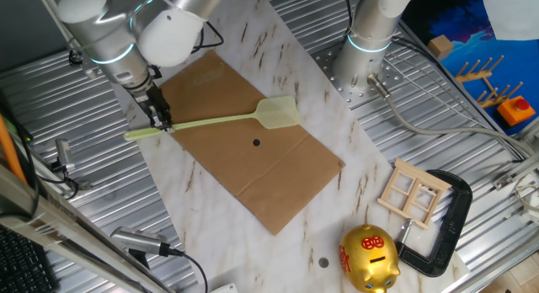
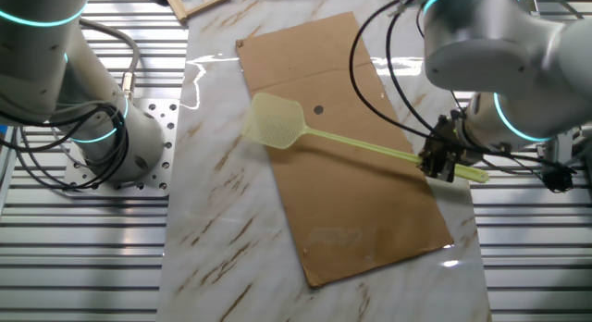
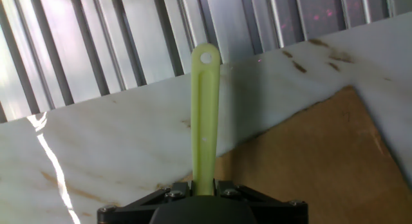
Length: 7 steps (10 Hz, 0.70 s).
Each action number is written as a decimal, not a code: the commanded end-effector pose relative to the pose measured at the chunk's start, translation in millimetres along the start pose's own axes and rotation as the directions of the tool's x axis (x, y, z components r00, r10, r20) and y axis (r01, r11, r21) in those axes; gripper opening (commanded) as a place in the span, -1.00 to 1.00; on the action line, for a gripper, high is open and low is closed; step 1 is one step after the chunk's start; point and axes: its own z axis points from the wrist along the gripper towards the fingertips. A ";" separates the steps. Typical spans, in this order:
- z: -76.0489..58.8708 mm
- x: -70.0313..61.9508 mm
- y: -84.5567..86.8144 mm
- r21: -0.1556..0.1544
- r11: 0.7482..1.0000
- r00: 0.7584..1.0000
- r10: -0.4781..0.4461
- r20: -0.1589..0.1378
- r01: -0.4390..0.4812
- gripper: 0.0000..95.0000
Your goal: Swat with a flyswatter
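Clamped on the handle, my gripper [image 1: 160, 118] has the flyswatter [image 1: 221, 120] pinched near its tail end, fingers closed tight against the thin plastic. I see the handle stretching across the cardboard sheet [image 1: 253, 171], with the mesh head [image 2: 275, 121] over the sheet's far edge from my gripper. A small dark spot [image 1: 256, 142] sits on the cardboard just beside the head. From the hand view, the handle's holed tip [image 3: 206, 57] pokes out past the marble top [image 3: 109, 140] over the metal slats.

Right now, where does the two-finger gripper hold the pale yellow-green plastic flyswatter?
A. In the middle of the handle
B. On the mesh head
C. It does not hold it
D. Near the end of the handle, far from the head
D: the gripper is shut on the flyswatter near the handle's end, opposite the mesh head.
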 end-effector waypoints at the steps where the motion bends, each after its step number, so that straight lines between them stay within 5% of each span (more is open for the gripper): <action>1: -0.8 1.1 0.2 -0.001 1.000 1.000 -0.003 0.002 0.003 -1.00; 7: -1.6 1.9 0.4 0.003 1.000 0.999 -0.030 -0.012 0.030 -1.00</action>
